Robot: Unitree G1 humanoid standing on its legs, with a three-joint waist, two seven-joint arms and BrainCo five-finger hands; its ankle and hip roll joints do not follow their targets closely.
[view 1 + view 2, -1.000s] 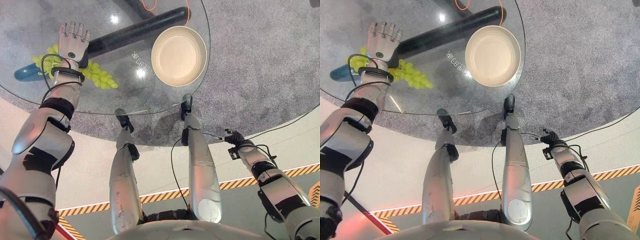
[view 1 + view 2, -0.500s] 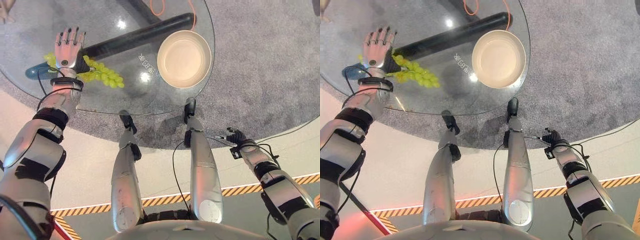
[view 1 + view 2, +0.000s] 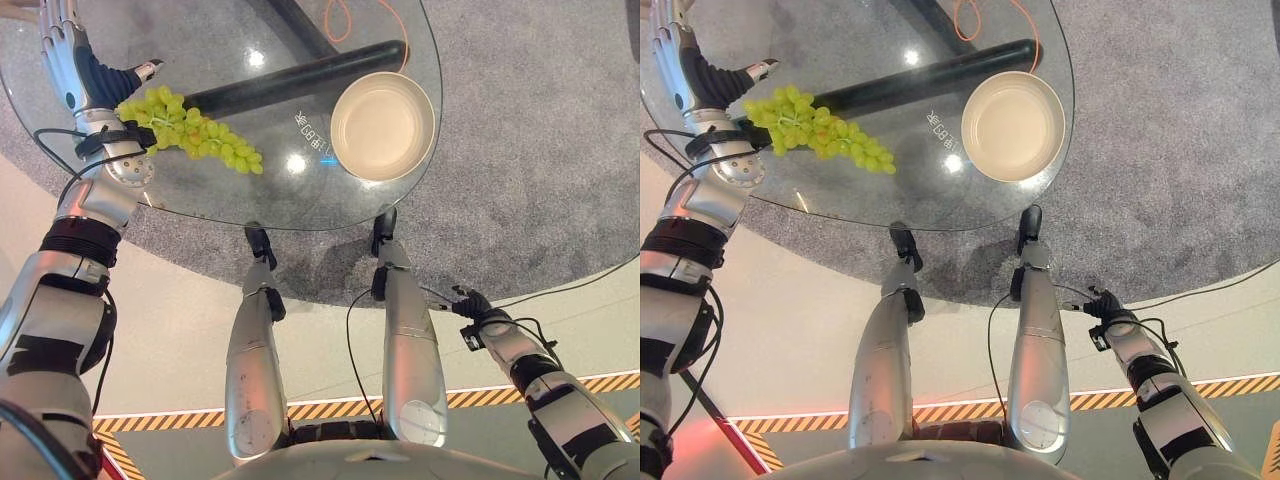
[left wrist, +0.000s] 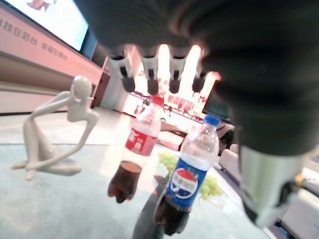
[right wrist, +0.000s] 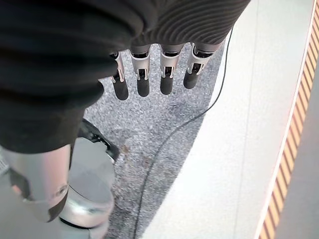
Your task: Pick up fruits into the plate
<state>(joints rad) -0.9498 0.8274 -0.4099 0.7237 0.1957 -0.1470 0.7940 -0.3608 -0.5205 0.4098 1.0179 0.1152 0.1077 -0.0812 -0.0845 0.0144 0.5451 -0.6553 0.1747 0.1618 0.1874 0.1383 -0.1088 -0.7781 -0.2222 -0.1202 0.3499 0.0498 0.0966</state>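
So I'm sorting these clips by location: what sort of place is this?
Probably an exhibition or showroom floor, not a home. A round glass table stands on grey carpet edged by yellow-black striped floor tape, and beyond a white seated figurine there is a large wall screen.

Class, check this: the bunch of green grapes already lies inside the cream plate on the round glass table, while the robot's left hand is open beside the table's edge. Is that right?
Not quite. The green grapes lie on the bare glass table, well apart from the cream plate, which holds nothing. The left eye view shows this. The left hand is open near the grapes at the table's edge, as stated.
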